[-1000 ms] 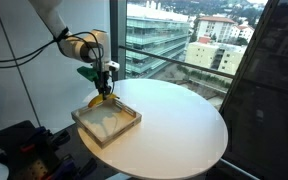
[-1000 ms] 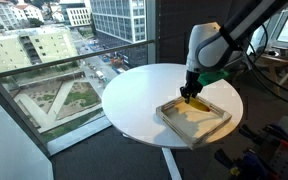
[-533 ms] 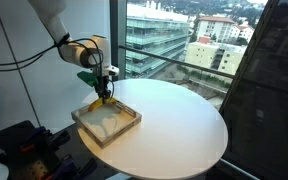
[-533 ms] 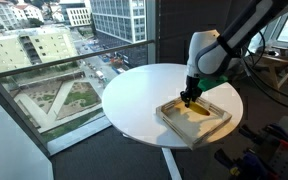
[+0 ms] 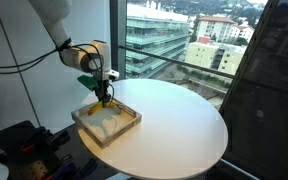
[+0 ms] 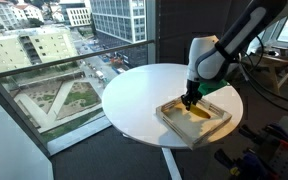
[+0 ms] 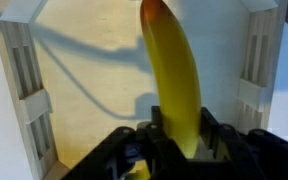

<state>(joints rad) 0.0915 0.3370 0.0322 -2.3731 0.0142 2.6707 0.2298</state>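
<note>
**Banana [image 7: 174, 80] clamped in the pincer [image 7: 179, 140] above a wooden tray [image 7: 24, 95]**

Banana: the pincer is closed around the middle, with 1 dark finger [image 7: 219, 135] pressed against each side of the fruit. In the wrist view its long axis runs straight out from the fingertips towards the tray wall farthest from the pincer. It curves slightly, and the far tip is tinged orange-red. The fruit casts a shadow on the pale tray floor beneath it.

In both exterior views the arm bends at the wrist so that the pincer [image 5: 104, 97] points down over the tray [image 5: 124, 126]. The fruit below the fingertips is plainly visible there. The tray lies directly under the pincer [image 6: 190, 99], near the edge of a round white table [image 6: 134, 90].
</note>
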